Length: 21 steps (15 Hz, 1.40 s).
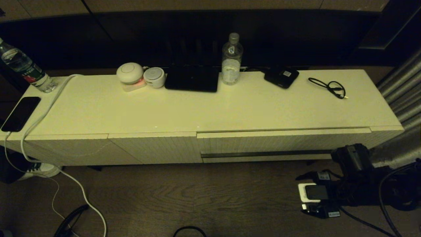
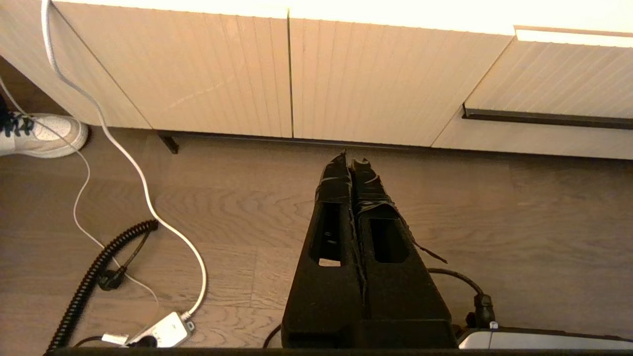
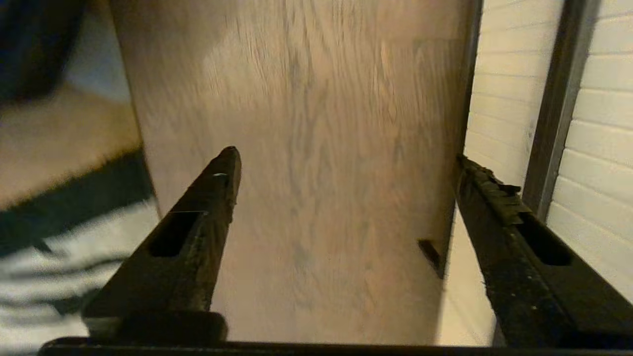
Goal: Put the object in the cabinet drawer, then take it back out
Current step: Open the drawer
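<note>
The cabinet drawer (image 1: 263, 144) is on the right half of the long cream cabinet, its ribbed front pushed in or nearly so, with the dark handle strip (image 1: 266, 153) across it. The strip also shows in the left wrist view (image 2: 544, 118) and the right wrist view (image 3: 554, 113). No black umbrella shows in any view. My right arm (image 1: 353, 161) hangs low by the strip's right end. The right gripper (image 3: 346, 163) is open and empty over the wood floor, one finger (image 3: 489, 193) close to the drawer front. The left gripper (image 2: 350, 160) is shut and empty, low over the floor facing the cabinet's middle panels.
On the cabinet top stand a water bottle (image 1: 232, 61), a flat black slab (image 1: 192, 79), two white round devices (image 1: 130, 74), a small black box with a label (image 1: 282, 76) and a thin black cable (image 1: 329, 86). A phone (image 1: 20, 113) lies at the left end. A white cable (image 2: 143, 188) trails over the floor.
</note>
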Motion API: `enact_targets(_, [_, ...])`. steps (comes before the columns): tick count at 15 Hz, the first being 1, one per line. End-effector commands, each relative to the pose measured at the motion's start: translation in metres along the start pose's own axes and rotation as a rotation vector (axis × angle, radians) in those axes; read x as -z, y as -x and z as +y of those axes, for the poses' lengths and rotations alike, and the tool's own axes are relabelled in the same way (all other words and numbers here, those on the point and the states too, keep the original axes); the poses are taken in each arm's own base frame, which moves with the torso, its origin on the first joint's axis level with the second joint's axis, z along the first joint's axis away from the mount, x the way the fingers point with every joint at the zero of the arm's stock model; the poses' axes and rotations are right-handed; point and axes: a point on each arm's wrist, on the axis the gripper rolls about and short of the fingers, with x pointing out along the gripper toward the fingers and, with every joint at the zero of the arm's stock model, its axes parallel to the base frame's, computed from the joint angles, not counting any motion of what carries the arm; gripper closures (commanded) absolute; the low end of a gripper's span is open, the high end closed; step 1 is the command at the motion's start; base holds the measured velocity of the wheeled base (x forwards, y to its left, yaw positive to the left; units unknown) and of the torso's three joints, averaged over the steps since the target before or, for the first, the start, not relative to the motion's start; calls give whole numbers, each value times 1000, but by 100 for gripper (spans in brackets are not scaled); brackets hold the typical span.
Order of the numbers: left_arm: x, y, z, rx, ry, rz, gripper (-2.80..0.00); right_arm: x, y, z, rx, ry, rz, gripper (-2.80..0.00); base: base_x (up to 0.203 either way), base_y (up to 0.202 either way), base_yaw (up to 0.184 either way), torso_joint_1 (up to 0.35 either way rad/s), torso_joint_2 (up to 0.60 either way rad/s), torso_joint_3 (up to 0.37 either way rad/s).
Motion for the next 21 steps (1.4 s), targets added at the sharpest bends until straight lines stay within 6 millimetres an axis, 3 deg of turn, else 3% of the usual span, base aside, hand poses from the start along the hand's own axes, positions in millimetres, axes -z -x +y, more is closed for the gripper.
enact_targets(1, [0,0,0,-1,1,-1,0,2,-10,-9,-16,56,44,-280,0,0,0,0,0,0])
enact_targets(7, [0,0,0,-1,1,-2,0,4,-28,-30,14,73,76,-280,0,0,0,0,0,0])
enact_targets(21, [0,0,0,-1,1,-1,0,10,-57,-49,67,50,169,-280,0,0,0,0,0,0])
